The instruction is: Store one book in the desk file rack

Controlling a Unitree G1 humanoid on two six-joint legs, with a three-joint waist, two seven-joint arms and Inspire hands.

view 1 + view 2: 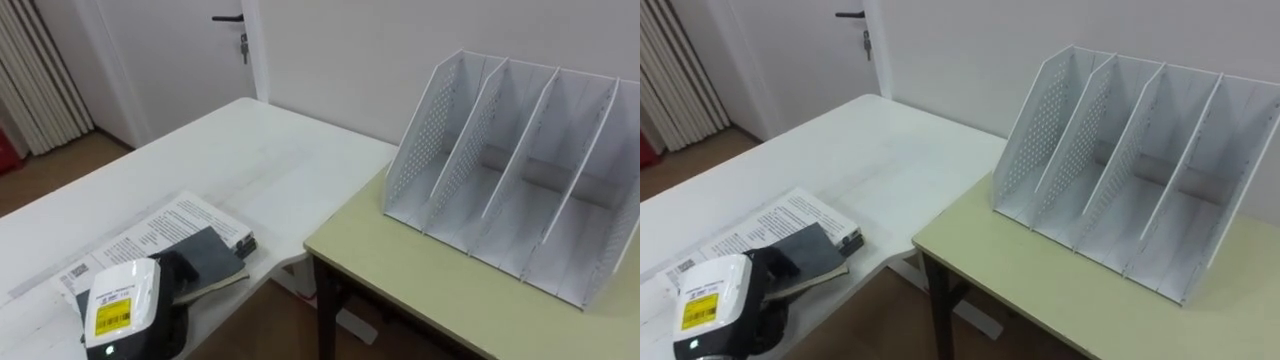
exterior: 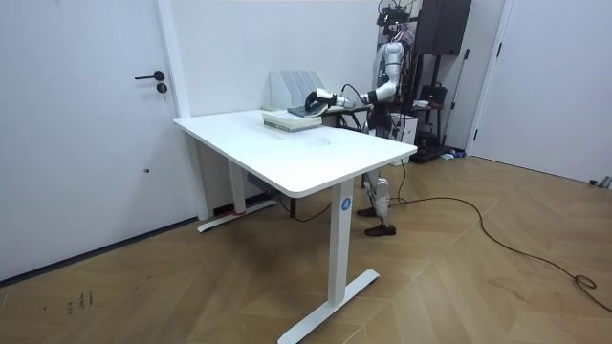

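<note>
Locate the left hand (image 1: 168,268) at the near left, resting over the grey book (image 1: 212,252) on top of the stack of books (image 1: 170,218). Treat the grasp as unconfirmed: open or closed on the cover, impossible to tell from here.

Expect slippage on lifting with only a shallow hold on a smooth cover. Expect also dragging of the lower books, or lifting of more than one, given a loosely squared stack lying near the right edge of the white table (image 1: 230,150).

Mind the open gap between the white table and the green-topped desk (image 1: 420,290) to the right. Any release over it risks a fall to the floor (image 1: 290,325).

Find the file rack (image 1: 510,170) further right and far, standing on the desk, well apart from the books, with every slot empty. Anticipate a long carry across the body for a left hand, with less control toward the end of the reach.

Keep the book upright and in line with the slanted dividers (image 1: 520,150). Failing that, expect a corner catching a divider edge and shoving the apparently free-standing rack toward the wall (image 1: 340,70), or tipping it. Avoid letting go before seating the book on the slot floor.
</note>
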